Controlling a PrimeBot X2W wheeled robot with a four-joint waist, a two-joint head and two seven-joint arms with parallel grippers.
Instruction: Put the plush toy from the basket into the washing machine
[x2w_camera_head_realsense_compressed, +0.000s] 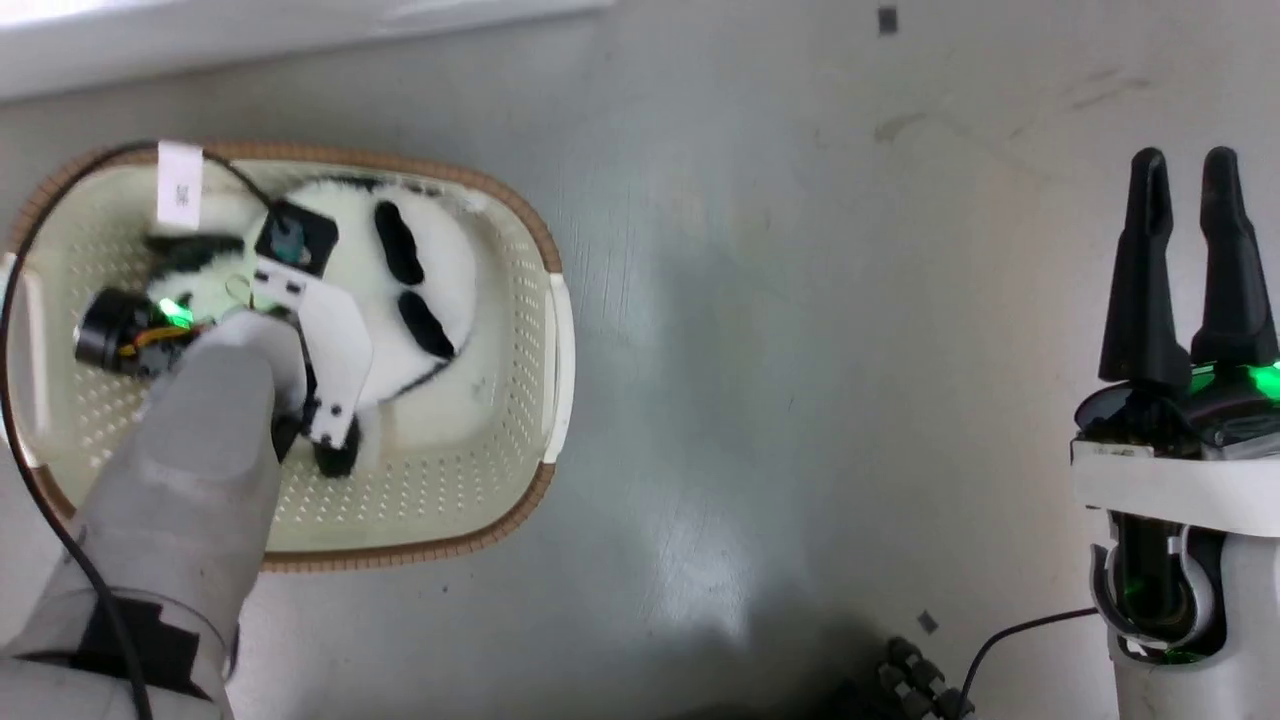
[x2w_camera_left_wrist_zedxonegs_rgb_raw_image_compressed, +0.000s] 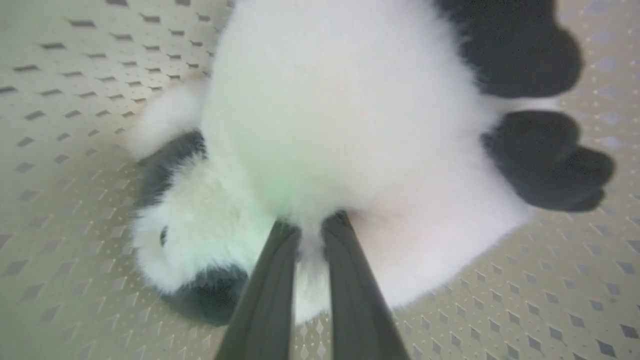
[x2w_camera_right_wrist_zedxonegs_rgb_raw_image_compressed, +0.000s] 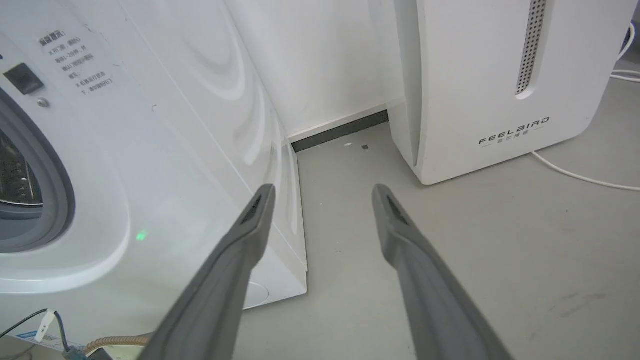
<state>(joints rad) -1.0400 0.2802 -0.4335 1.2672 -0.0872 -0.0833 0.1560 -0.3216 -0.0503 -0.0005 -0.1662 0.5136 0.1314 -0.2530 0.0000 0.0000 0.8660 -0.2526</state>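
OK, status. Panda (x2w_camera_head_realsense_compressed: 455, 275) sits inside the basket (x2w_camera_head_realsense_compressed: 515, 390), in its far half as the head view shows it, white body up, two black patches towards the basket's right wall. Left arm comes down into the basket over its near-left corner.

Left claw (x2w_camera_left_wrist_zedxonegs_rgb_raw_image_compressed: 311, 224): fingers almost together, pinching a tuft of white fur on the panda's body, tips sunk into the pile. The basket's perforated bottom shows all round the panda in the left wrist view. Can't tell if the panda rests on that bottom or hangs just off it.

Right claw (x2w_camera_head_realsense_compressed: 1185, 160): well right of the basket, over bare grey floor (x2w_camera_head_realsense_compressed: 800, 350). Fingers spread with a clear gap in the right wrist view, gripping nothing.

Right wrist view also has the washer (x2w_camera_right_wrist_zedxonegs_rgb_raw_image_compressed: 165, 150), grey door seal at the view's left edge, and a white FEELBIRD unit (x2w_camera_right_wrist_zedxonegs_rgb_raw_image_compressed: 475, 75). Can't place either against the basket.

Black cable (x2w_camera_head_realsense_compressed: 20, 260) runs along the basket's left rim, with a white tag (x2w_camera_head_realsense_compressed: 180, 185) at the far rim.
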